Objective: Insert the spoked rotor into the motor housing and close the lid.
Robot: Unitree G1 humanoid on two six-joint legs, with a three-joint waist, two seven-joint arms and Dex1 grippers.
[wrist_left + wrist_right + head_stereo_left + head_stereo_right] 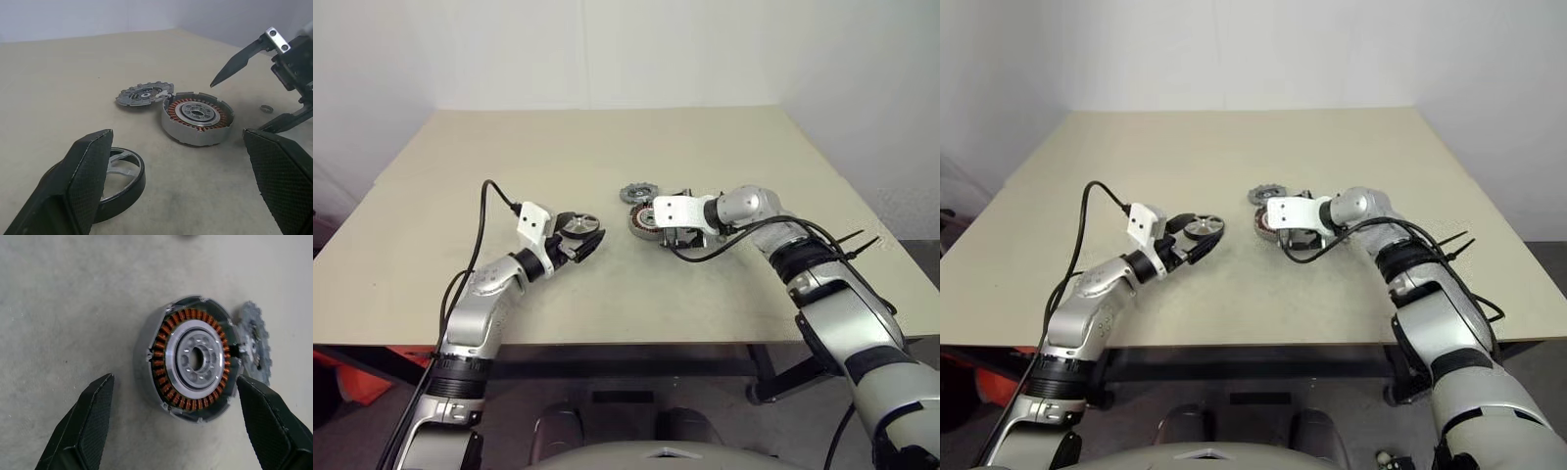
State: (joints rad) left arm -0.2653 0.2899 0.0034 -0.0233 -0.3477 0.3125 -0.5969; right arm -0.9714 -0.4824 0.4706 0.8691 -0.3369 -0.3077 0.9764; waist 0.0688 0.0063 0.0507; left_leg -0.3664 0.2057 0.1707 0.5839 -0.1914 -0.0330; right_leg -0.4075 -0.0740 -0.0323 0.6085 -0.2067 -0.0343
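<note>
Nothing is assembled yet: your motor housing (193,358) lies empty, rotor (120,182) and lid (145,94) on the counter (705,147), both hands (176,191) (173,426) wide and empty.

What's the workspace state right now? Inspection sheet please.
Surface: beige table, bare apart from the parts.
Job's things: motor housing open, copper windings showing; spoked rotor lying apart from it; toothed lid flat beside the housing.
Clutter: small ring on the table.
Grippers: left gripper open by the rotor; right gripper open above the housing.
Cables: black cable looping over the left arm.
Surroundings: white wall.
</note>
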